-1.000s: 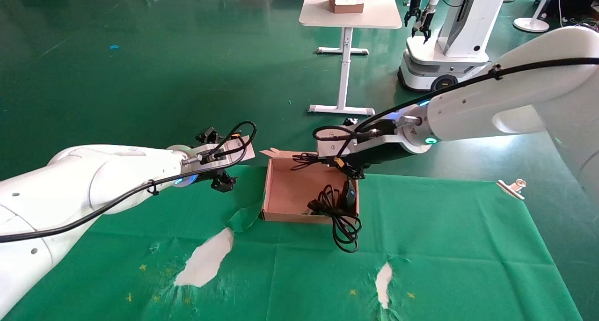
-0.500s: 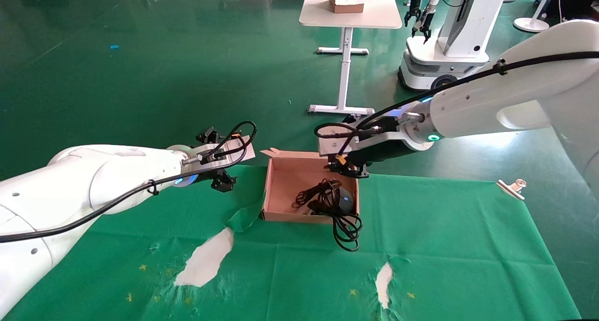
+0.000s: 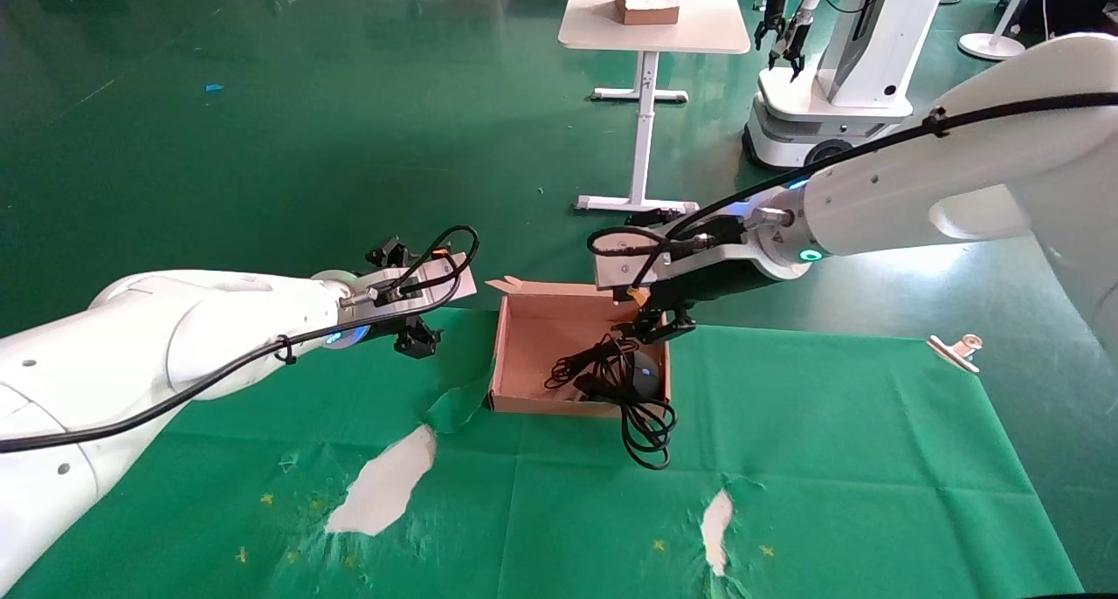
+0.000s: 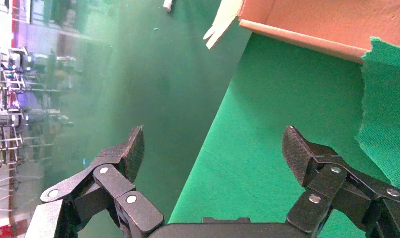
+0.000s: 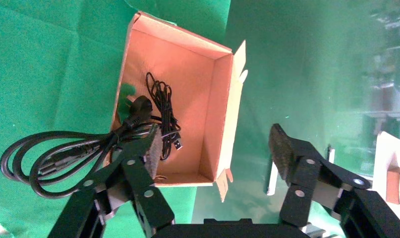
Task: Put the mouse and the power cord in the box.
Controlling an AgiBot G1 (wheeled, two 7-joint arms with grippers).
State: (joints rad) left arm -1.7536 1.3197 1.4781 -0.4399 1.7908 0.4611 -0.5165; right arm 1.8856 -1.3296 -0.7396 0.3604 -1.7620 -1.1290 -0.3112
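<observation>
Mouse (image 3: 644, 374) inside box (image 3: 533, 354), power cord (image 3: 648, 424) draped over its near wall; empty, open right gripper (image 3: 657, 327) should regrasp the overhanging loops; left gripper (image 3: 410, 337) open, idle beside box.

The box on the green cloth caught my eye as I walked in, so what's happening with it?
A two-armed robot is packing the box. The right hand hovers open over its far right corner, holding nothing. The mouse lies inside with its thin cable. The power cord is only partly in: a plug end sits inside, but most of the coil hangs over the near wall onto the green cloth. The left hand waits open to the box's left.
</observation>
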